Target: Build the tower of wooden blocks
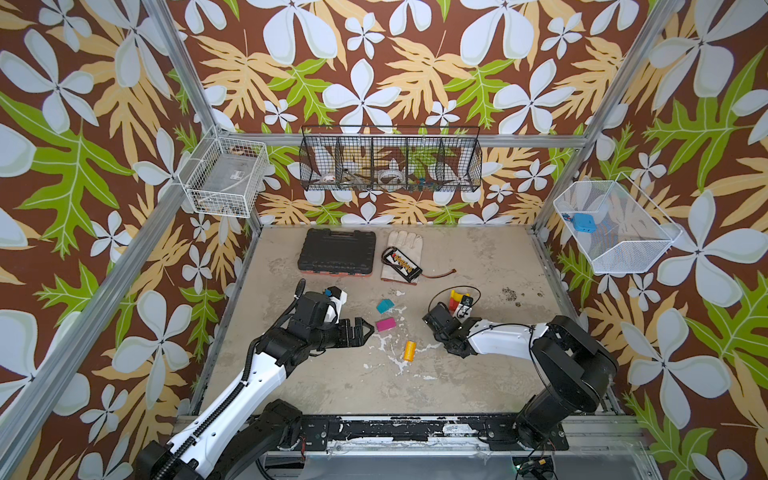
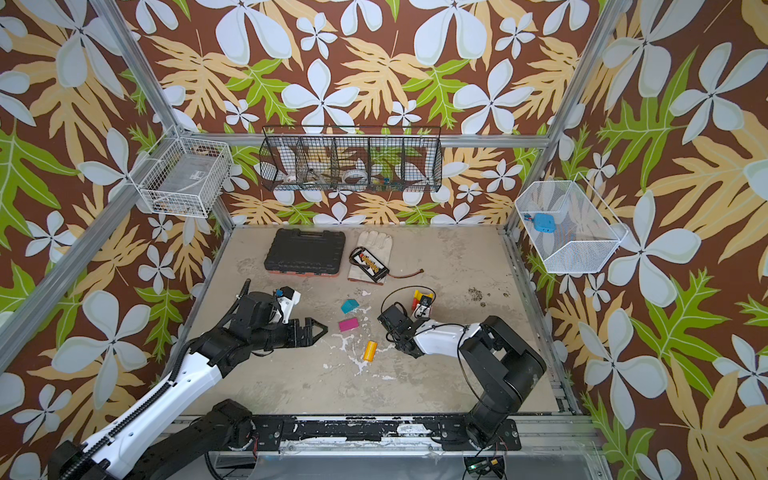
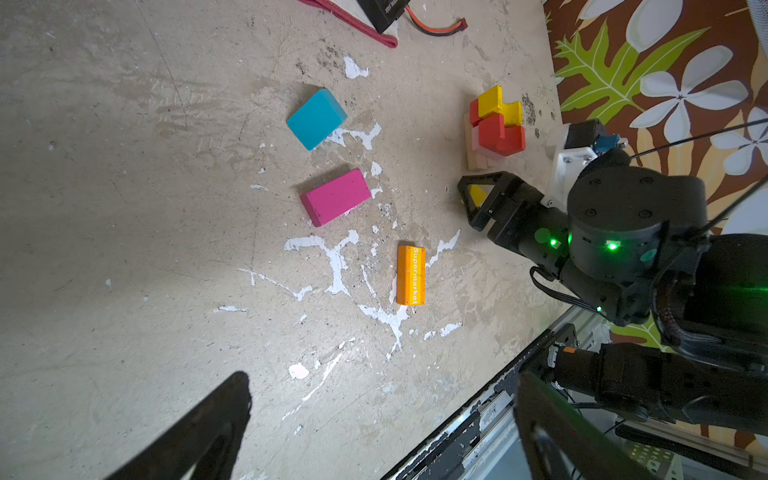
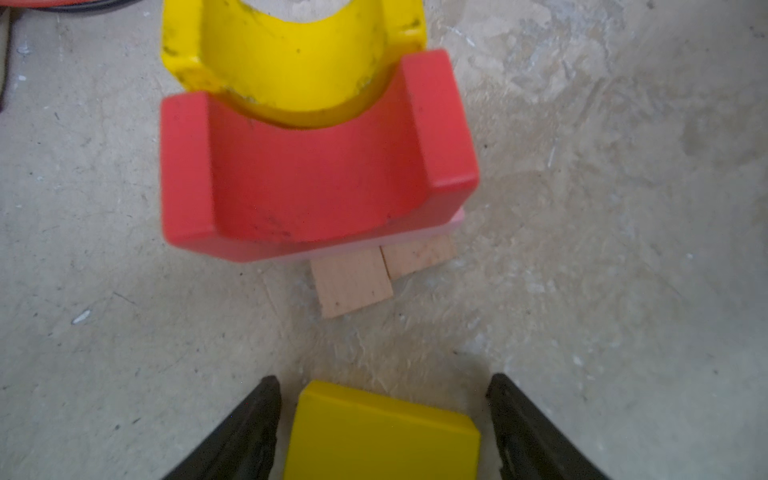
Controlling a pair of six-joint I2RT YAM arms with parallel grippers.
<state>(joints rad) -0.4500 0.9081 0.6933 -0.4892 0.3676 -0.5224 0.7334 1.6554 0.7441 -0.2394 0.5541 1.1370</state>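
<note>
The tower (image 1: 456, 300) stands right of centre in both top views: tan bars, a pink slab, a red arch (image 4: 316, 166) and a yellow arch (image 4: 291, 54) on top. My right gripper (image 4: 383, 380) is just in front of it, open, its fingers on either side of a yellow block (image 4: 382, 432) with a narrow gap on each side. That block also shows between the fingers in the left wrist view. A teal block (image 1: 385, 305), a magenta block (image 1: 385, 324) and an orange cylinder (image 1: 410, 350) lie loose mid-table. My left gripper (image 1: 368, 328) hovers wide open and empty, left of the magenta block.
A black tool case (image 1: 336, 251) and a glove with a black battery pack (image 1: 401, 266) on it lie at the back. Wire baskets (image 1: 390, 160) hang on the walls. The black front rail (image 1: 395, 428) carries both arm bases.
</note>
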